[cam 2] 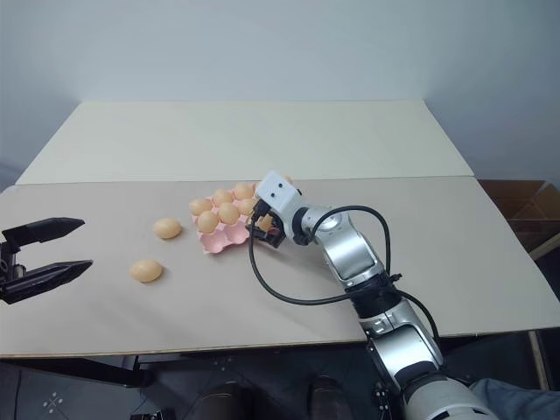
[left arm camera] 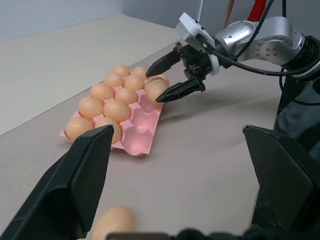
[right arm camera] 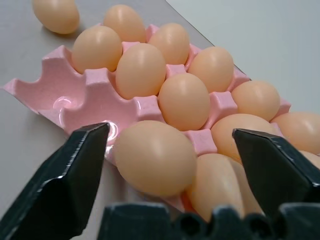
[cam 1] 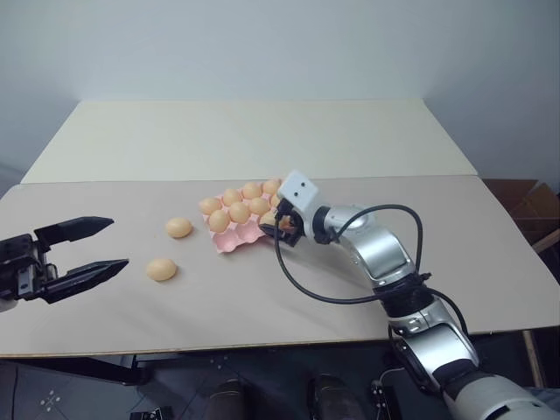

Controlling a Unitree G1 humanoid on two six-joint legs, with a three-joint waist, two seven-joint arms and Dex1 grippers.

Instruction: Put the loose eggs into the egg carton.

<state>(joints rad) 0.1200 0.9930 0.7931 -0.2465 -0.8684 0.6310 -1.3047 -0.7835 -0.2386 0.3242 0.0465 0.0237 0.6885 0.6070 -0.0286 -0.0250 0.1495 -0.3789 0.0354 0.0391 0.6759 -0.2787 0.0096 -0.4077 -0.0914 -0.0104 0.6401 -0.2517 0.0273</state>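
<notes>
The pink egg carton [cam 1: 229, 241] lies mid-table with several eggs in its cups. My right gripper [left arm camera: 152, 87] hangs open over the carton's right end. An egg [right arm camera: 155, 157] rests in a cup between its fingers [right arm camera: 75, 170], which stand apart from it. Two loose eggs [cam 1: 178, 227] [cam 1: 161, 269] lie on the table left of the carton. My left gripper [cam 1: 118, 243] hovers open at the far left, level, pointing toward the nearer loose egg and holding nothing. The cups [right arm camera: 55, 97] at the carton's near left end hold nothing.
The grey table [cam 1: 262, 306] ends in a front edge close to me, and a beige panel [cam 1: 254, 136] lies behind it. A black cable [cam 1: 302, 284] loops from my right arm through the air to its gripper. A cardboard box [cam 1: 535, 208] stands off the right side.
</notes>
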